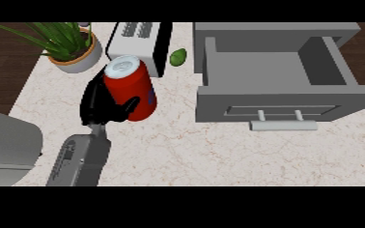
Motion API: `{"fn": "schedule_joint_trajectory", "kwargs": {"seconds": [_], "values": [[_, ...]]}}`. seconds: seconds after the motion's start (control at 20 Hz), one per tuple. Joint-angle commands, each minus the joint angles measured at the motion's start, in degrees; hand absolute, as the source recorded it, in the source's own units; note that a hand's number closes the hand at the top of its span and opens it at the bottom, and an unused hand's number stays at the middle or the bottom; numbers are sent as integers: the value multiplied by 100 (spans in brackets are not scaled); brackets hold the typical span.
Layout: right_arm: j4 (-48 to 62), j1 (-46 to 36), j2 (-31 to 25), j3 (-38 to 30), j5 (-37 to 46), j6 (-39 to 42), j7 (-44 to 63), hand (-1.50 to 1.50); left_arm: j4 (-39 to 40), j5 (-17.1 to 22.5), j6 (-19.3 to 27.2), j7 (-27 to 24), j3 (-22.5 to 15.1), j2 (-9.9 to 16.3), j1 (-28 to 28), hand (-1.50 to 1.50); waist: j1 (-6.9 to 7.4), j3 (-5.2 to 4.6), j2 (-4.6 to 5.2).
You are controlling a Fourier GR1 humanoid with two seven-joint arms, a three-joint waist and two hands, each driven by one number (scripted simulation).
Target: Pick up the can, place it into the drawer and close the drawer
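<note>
In the head view we recorded one hand point(100, 107), the left, entering from the near edge on its grey forearm point(80, 160). Its black fingers and thumb point(129, 105) were curled round the lower half of the can point(130, 92), gripping it. The can was red with a silver top, tilted with that top toward the far side, and it stood out over the marble counter point(178, 154) at the left of the scene. We could not tell whether its base touched the counter. Behind the can we noted a white toaster point(137, 41), with a potted plant point(70, 48) to its left and a small green object point(178, 56) to its right. The grey drawer point(274, 75) lay to the right, pulled open, its handle point(283, 121) facing the near side. The right hand did not appear.
</note>
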Motion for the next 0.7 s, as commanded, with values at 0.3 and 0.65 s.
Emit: {"fn": "schedule_joint_trajectory", "kwargs": {"seconds": [0.3, 0.65], "values": [[194, 418, 92, 631, 472, -183, -757, -150, -754, -340, 993, 1236, -280, -13, -1002, 150, -35, 2, 2], [-88, -107, -156, 117, -117, -331, 126, -150, -497, -560, 1815, 1368, -884, -48, -1783, 150, -41, -3, 11]]}}
